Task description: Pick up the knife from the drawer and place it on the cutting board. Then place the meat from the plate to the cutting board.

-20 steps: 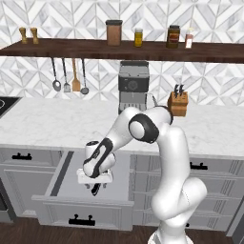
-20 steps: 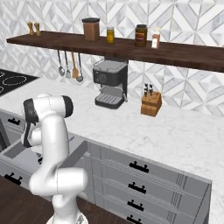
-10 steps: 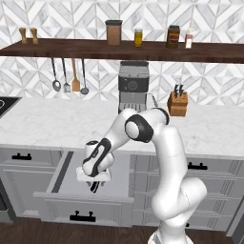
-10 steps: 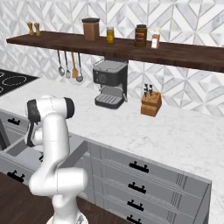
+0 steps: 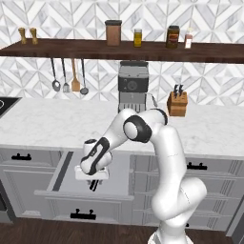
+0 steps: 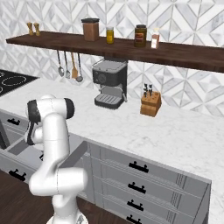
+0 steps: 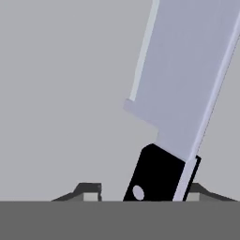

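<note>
The gripper (image 5: 94, 184) reaches down into the open drawer (image 5: 119, 176). Its fingers (image 7: 89, 191) flank the knife (image 7: 187, 93) handle; whether they grip it cannot be told.

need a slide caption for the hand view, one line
Hand view: gripper fingers straddle the black handle of the knife lying on the drawer floor.

No legible text, labels, brands, numbers or signs anywhere. Shelf jars (image 5: 172, 36) carry no readable lettering; coffee machine (image 5: 133, 86) front shows dark panel, no readable marking. Drawer (image 5: 95, 177) fronts, knife block (image 5: 177, 103), knife (image 7: 187, 89) blade plain.
</note>
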### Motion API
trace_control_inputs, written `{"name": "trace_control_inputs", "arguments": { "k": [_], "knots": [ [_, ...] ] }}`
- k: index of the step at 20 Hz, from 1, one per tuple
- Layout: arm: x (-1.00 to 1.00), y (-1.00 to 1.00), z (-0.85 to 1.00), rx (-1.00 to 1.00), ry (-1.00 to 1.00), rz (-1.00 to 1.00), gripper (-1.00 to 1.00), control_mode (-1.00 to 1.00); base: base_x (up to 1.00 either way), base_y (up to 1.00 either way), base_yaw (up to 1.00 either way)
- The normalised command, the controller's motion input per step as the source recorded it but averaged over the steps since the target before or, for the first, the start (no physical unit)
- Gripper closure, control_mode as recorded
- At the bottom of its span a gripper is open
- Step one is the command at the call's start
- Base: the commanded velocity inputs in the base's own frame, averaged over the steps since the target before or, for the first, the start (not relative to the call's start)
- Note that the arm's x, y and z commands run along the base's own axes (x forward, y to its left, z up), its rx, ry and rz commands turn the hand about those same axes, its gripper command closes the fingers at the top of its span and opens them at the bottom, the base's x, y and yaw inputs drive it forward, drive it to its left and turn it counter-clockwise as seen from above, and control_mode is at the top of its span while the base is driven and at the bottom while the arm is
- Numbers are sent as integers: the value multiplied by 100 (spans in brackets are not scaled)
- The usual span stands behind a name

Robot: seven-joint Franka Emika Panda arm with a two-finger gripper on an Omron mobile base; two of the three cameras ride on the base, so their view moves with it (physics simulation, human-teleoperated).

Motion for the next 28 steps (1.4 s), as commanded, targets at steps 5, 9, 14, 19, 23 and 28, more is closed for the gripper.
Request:
{"name": "trace_control_inputs", "arguments": {
  "k": [5, 9, 14, 19, 23, 28],
  "knots": [
    [-22, 0, 13, 11, 0, -3, 100, -100, 0, 0, 0],
    [-57, 7, 54, 24, 0, -8, 100, -100, 0, 0, 0],
    [-57, 20, 72, 14, 0, -7, 100, -100, 0, 0, 0],
    [-42, 41, 68, 12, 1, -7, 100, -100, 0, 0, 0],
    [-36, 71, 83, 5, 0, -2, 100, -100, 0, 0, 0],
    [-12, 33, 96, -1, 0, 10, 100, -100, 0, 0, 0]
  ]
}}
